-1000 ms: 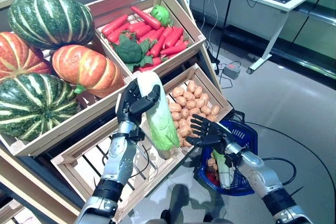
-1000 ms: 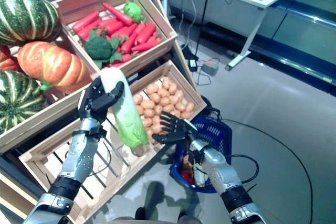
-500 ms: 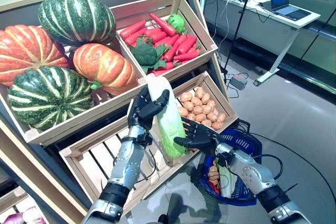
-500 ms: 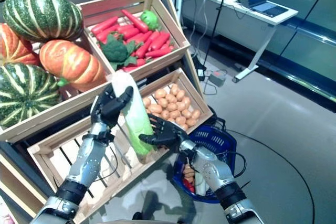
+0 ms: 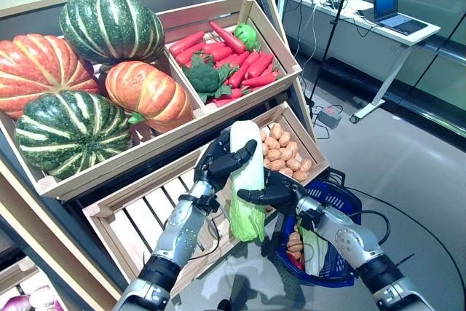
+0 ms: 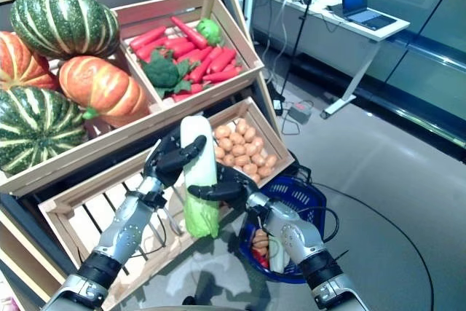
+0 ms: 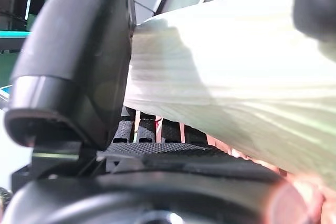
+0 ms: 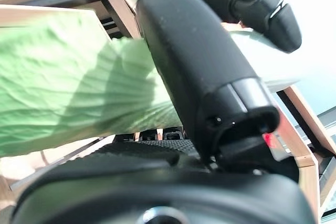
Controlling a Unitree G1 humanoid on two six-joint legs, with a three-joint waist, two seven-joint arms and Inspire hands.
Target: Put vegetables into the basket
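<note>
My left hand [image 5: 220, 163] is shut on the white upper part of a long napa cabbage [image 5: 246, 180], which hangs upright with its green leaves down, in front of the lower crate [image 5: 131, 216]. My right hand [image 5: 280, 196] reaches in from the right, with fingers and thumb still open at the cabbage's middle. The left wrist view shows the pale cabbage [image 7: 236, 72] against that hand's thumb. The right wrist view shows its green leaves [image 8: 63, 98] between thumb and fingers. The blue basket [image 5: 344, 206] stands on the floor, right of and below the cabbage. It holds a pale green vegetable [image 5: 313, 249] and small orange ones [image 5: 294, 242].
A slanted wooden stand [image 5: 145, 143] of crates is on the left and behind the hands. A white desk [image 5: 364, 20] with a laptop stands at the back right. Grey floor [image 5: 415, 158] lies to the right of the basket.
My left hand has carried the cabbage right towards the basket. My right hand, still open, has moved to its middle.
</note>
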